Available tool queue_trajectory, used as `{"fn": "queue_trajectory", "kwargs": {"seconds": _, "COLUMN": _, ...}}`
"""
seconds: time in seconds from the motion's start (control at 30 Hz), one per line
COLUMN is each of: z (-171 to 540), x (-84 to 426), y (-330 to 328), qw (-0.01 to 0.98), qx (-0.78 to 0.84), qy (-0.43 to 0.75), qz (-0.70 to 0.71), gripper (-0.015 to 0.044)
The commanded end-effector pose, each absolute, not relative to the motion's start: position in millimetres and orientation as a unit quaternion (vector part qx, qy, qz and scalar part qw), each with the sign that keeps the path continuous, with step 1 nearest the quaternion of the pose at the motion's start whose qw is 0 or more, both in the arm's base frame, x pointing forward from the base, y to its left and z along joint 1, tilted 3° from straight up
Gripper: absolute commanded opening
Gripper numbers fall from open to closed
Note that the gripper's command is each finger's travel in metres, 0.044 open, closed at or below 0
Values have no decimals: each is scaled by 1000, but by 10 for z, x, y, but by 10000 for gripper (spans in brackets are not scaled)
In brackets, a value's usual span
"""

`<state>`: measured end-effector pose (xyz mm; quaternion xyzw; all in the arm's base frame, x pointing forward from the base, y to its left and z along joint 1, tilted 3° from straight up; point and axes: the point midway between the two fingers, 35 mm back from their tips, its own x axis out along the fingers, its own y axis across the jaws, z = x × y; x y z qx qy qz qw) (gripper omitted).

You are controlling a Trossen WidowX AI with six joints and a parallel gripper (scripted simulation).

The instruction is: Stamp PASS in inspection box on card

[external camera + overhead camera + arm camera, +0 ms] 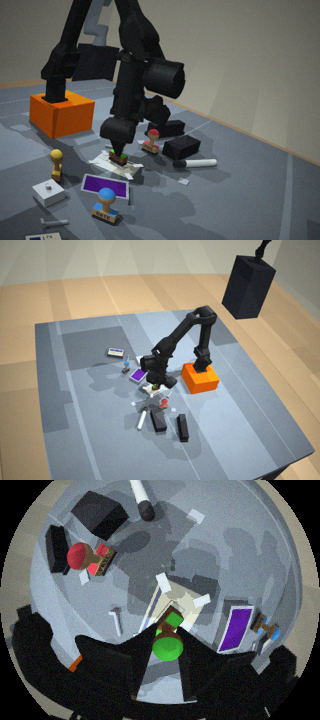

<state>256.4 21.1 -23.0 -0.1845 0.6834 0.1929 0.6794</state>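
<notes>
PASS stamp [156, 387] [118, 157] [168, 639], clamped in the jaws [158, 385] [118, 155], is held upright over the card [149, 389] [103, 165] [188, 611], apparently for printing, with the inked pad [105, 184] [138, 374] [236, 628] at seven o'clock in the exterior view; steady pressing, then a straight lift, seems needed.

The PASS stamp [156, 388] [118, 157] [169, 635] hides part of the card's box, and the exterior view's bottom edge crops the blue-marked block [43, 236].
</notes>
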Motion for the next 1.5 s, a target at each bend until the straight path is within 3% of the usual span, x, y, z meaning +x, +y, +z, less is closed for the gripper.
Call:
{"fn": "queue_trajectory", "kwargs": {"seconds": 0.0, "z": -204, "x": 2569, "y": 209, "qw": 681, "qx": -185, "qy": 683, "qz": 191, "gripper": 0}}
{"fn": "queue_trajectory", "kwargs": {"seconds": 1.47, "z": 427, "x": 2684, "y": 227, "qw": 681, "qx": -185, "qy": 682, "qz": 191, "gripper": 0}}
